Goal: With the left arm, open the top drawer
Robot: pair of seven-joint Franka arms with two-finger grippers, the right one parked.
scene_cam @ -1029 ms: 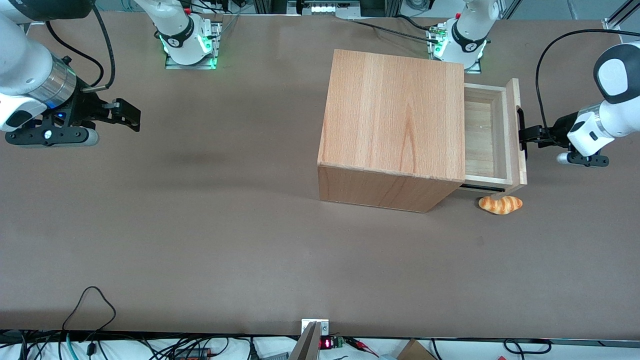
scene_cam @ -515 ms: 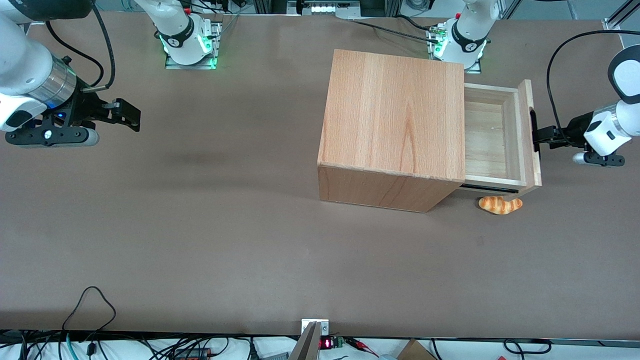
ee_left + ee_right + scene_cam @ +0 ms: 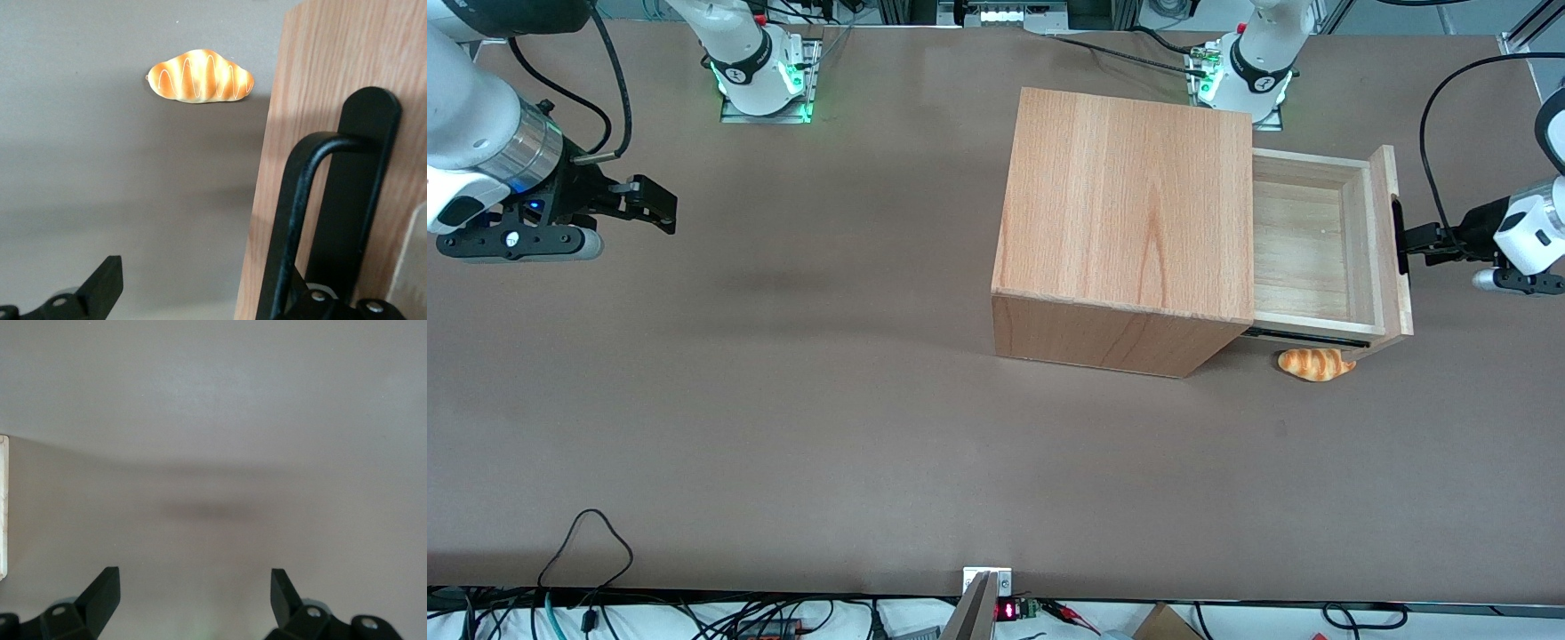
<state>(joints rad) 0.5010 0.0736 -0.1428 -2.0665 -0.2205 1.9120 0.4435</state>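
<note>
Front view: the left arm [image 3: 1529, 236] reaches level from the working arm's end of the table [image 3: 783, 400], its claw [image 3: 1412, 238] at the black handle [image 3: 1398, 236] of the top drawer [image 3: 1325, 244], which stands pulled well out of the cabinet [image 3: 1129, 231]. A bread roll [image 3: 1316, 364] lies under the drawer's nearer corner.

Left wrist view: the claw [image 3: 200, 300] stands wide open; one finger [image 3: 103, 287] hangs free, the other hooks the handle [image 3: 313, 220] against the front panel [image 3: 320, 80].
</note>
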